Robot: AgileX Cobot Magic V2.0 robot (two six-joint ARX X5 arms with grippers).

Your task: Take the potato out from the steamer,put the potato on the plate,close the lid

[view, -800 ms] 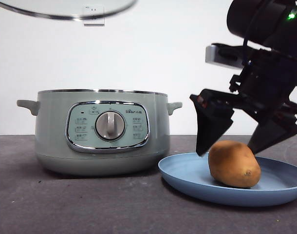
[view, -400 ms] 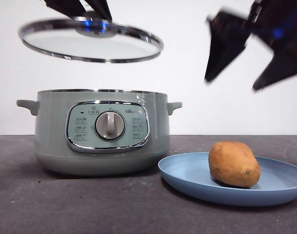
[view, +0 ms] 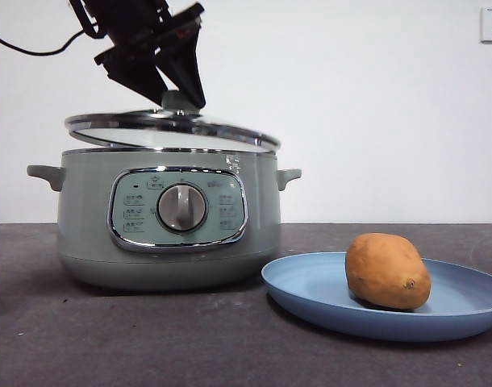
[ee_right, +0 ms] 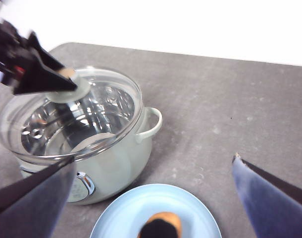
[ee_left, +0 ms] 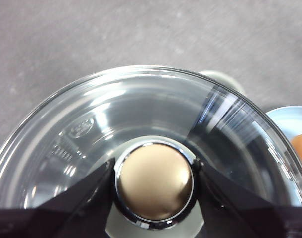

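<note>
front view: potato (view: 388, 271) on plate (view: 327, 292); left gripper (view: 174, 90), fingers pinching lid (view: 172, 129) knob, above steamer (view: 167, 216). next: seat it level. right gripper (ee_right: 151, 198) spread.

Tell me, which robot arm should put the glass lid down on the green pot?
The left one. Its pincer is shut on the knob of the round glass lid, held tilted just above the round sage-green steamer. The right pincer hangs open, high above the light-blue plate.
</note>
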